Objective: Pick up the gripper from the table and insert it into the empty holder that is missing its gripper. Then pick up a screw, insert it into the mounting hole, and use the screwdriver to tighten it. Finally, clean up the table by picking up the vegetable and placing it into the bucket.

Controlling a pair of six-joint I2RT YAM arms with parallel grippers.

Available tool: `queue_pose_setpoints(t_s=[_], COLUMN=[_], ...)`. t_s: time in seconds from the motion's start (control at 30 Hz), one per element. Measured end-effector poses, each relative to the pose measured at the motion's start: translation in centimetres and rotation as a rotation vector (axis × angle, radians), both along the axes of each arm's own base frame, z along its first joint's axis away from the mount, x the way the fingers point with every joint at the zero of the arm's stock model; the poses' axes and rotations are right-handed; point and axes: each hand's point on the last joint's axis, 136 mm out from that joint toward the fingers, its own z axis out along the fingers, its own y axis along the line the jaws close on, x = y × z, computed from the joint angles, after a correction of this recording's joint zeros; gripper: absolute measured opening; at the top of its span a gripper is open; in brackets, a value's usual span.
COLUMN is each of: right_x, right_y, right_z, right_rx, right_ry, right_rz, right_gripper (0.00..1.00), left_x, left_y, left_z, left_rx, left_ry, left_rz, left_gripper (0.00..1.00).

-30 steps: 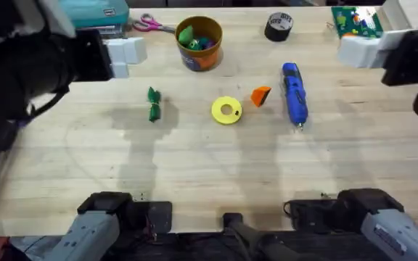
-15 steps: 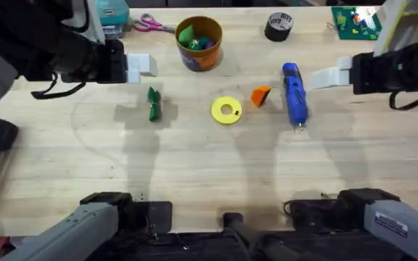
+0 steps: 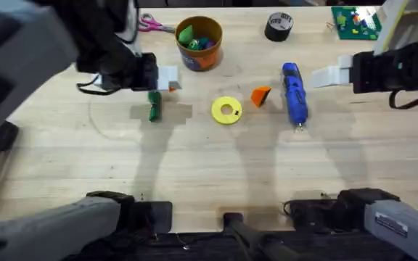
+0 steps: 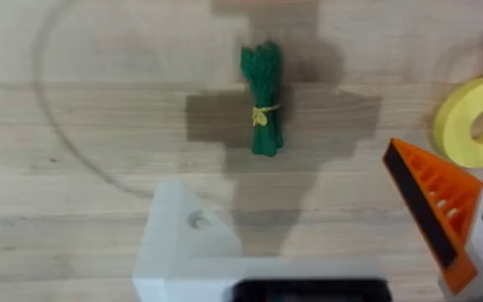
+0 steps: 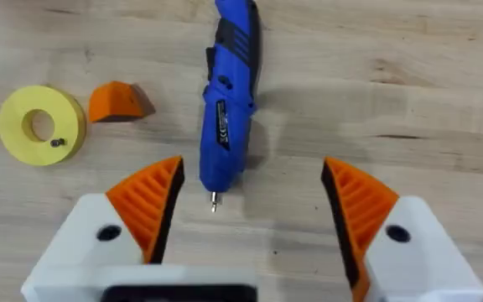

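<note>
My left hand (image 4: 309,252) hangs open over the table (image 3: 194,174), just above the vegetable (image 4: 262,99), which lies flat on the wood. One of its fingers is a bare white holder (image 4: 183,243) with a mounting hole and no orange pad; the other carries its ribbed pad. My right hand (image 5: 254,197) is spread wide over the screwdriver (image 5: 229,92), whose metal tip points in between my two orange pads. The loose gripper (image 5: 117,101) sits on the table between the screwdriver and a yellow disc (image 5: 40,124); a small dark speck on that disc may be a screw, though I can't be sure. The bucket (image 3: 199,43) stands at the far side of the table, with toy pieces inside.
</note>
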Motion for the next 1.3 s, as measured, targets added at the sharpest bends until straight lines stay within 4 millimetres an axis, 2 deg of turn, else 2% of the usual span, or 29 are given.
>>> queue_pose_setpoints(t_s=[0.13, 0.3, 0.33, 0.4, 0.47, 0.53, 0.7, 0.73, 1.1, 1.23, 1.3], right_x=[0.0, 0.0, 0.0, 0.0, 0.0, 0.0, 0.0, 0.0, 0.0, 0.0, 0.0], right_y=[0.0, 0.0, 0.0, 0.0, 0.0, 0.0, 0.0, 0.0, 0.0, 0.0, 0.0], right_z=[0.0, 0.0, 0.0, 0.0, 0.0, 0.0, 0.0, 0.0, 0.0, 0.0, 0.0], right_rx=[0.0, 0.0, 0.0, 0.0, 0.0, 0.0, 0.0, 0.0, 0.0, 0.0, 0.0], right_ry=[0.0, 0.0, 0.0, 0.0, 0.0, 0.0, 0.0, 0.0, 0.0, 0.0, 0.0], right_rz=[0.0, 0.0, 0.0, 0.0, 0.0, 0.0, 0.0, 0.0, 0.0, 0.0, 0.0], right_gripper=[0.997, 0.997, 0.997, 0.997, 0.997, 0.997, 0.997, 0.997, 0.997, 0.997, 0.997], left_x=[-0.4, -0.7, -0.4, 0.0, 0.0, 0.1, 0.3, 0.3, 0.9, 1.1, 1.0], left_y=[0.4, 2.0, 2.9, 3.1, 3.0, 3.0, 2.8, 2.8, 2.9, 2.7, 2.6], left_z=[-3.4, -6.8, -8.4, -9.7, -10.0, -10.0, -9.9, -9.9, -9.7, -8.0, -6.3], left_rx=[0.01, 0.022, 0.021, 0.008, 0.0, -0.004, -0.02, -0.019, -0.021, -0.037, -0.051], left_ry=[0.138, 0.269, 0.305, 0.326, 0.332, 0.328, 0.324, 0.322, 0.296, 0.244, 0.201], left_rz=[0.054, 0.121, 0.145, 0.133, 0.125, 0.119, 0.115, 0.11, 0.112, 0.11, 0.106], left_gripper=[0.986, 0.985, 0.986, 0.989, 0.963, 0.842, 0.082, 0.024, 0.012, 0.012, 0.012])
